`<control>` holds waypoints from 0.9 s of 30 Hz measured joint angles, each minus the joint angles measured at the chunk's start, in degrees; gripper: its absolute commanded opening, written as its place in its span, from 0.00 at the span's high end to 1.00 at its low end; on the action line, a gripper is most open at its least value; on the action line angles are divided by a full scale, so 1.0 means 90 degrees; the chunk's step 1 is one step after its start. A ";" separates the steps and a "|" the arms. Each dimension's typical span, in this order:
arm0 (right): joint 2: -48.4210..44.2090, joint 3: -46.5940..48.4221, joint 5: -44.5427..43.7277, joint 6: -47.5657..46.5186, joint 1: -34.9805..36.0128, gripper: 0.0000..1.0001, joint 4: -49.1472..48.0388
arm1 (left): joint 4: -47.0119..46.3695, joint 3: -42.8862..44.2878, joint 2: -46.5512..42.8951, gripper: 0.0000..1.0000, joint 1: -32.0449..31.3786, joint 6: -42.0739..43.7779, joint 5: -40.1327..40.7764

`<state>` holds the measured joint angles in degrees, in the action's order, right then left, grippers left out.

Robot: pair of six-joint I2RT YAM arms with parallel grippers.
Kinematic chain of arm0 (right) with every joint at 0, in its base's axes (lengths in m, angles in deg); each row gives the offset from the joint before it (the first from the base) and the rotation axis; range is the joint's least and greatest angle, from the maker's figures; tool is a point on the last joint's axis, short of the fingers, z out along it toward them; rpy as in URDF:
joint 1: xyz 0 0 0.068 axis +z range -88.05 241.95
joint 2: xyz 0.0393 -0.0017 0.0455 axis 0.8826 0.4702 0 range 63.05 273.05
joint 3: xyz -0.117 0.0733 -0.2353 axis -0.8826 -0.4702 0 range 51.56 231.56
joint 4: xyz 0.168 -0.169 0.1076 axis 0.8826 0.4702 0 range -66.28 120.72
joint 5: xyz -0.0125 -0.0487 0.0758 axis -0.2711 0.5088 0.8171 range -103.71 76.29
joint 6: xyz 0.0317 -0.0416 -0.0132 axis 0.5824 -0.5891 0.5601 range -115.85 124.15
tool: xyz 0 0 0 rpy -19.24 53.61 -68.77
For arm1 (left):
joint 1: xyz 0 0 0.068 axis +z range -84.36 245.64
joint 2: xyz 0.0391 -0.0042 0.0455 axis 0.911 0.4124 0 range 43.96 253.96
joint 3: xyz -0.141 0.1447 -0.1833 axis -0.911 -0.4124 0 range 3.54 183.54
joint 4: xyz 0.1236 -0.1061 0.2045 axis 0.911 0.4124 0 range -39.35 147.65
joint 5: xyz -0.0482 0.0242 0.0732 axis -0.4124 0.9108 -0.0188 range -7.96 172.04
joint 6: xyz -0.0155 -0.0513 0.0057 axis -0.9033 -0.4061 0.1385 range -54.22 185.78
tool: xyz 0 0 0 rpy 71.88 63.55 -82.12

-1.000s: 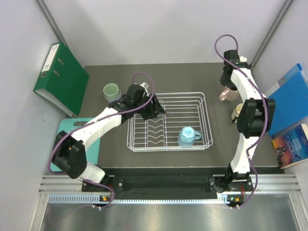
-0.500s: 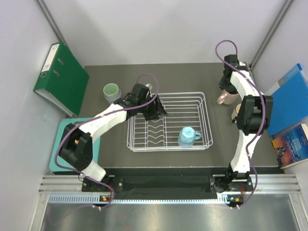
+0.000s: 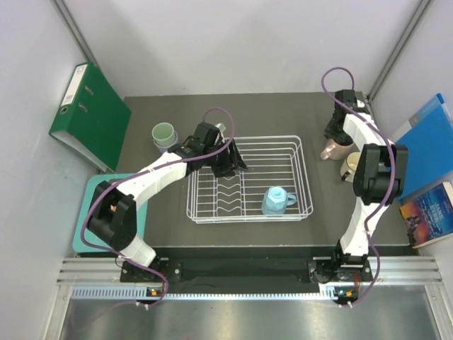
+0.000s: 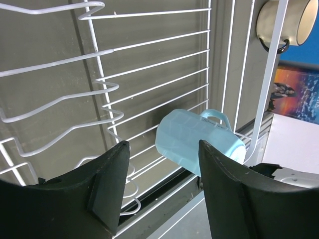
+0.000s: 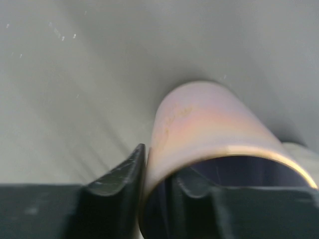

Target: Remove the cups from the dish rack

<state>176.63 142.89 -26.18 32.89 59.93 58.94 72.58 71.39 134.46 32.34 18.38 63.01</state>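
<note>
The white wire dish rack (image 3: 269, 137) sits mid-table. A light blue cup with a handle (image 3: 276, 200) stands in its near right corner. My left gripper (image 3: 236, 161) is open and empty over the rack's far left part. In the left wrist view the blue cup (image 4: 199, 142) stands upside down beyond the open fingers, on the rack wires (image 4: 270, 74). My right gripper (image 3: 331, 137) is shut on the rim of a pink cup (image 3: 330, 149) right of the rack. One finger is inside the pink cup (image 5: 204, 124) and one outside.
A mint green cup (image 3: 164, 132) sits stacked in a lavender one (image 3: 167, 144) left of the rack. A cream-yellow cup (image 3: 349, 165) stands near the pink one. A green binder (image 3: 88, 117), a teal board (image 3: 95, 191), and blue folder and book (image 3: 428, 177) lie at the sides.
My right gripper has carried the pink cup a little nearer and lower, beside the cream-yellow cup. My left gripper shifted slightly right over the rack, still open.
</note>
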 measured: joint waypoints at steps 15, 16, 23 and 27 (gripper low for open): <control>-0.1736 -0.0029 0.0816 0.0228 0.0087 0.31 -0.0301 | 0.0342 0.0175 -0.0240 0.01 -0.0007 0.0435 0.0437; -0.1982 -0.0075 0.0918 0.0260 0.0100 0.31 -0.0418 | 0.0313 0.0160 -0.0342 0.01 -0.0012 0.0440 0.0459; -0.4194 -0.1044 0.1362 0.0379 0.0682 0.31 -0.1086 | 0.0478 0.0546 -0.0743 0.01 -0.0945 0.1001 0.1622; -0.5241 -0.1700 0.1336 0.0350 0.1287 0.31 -0.1175 | 0.0430 0.0600 -0.0699 0.01 -0.2074 0.1379 0.2353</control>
<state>129.46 127.59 -14.16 36.03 71.52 48.36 76.45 76.79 128.17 13.68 30.80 84.19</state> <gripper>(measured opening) 0.691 0.987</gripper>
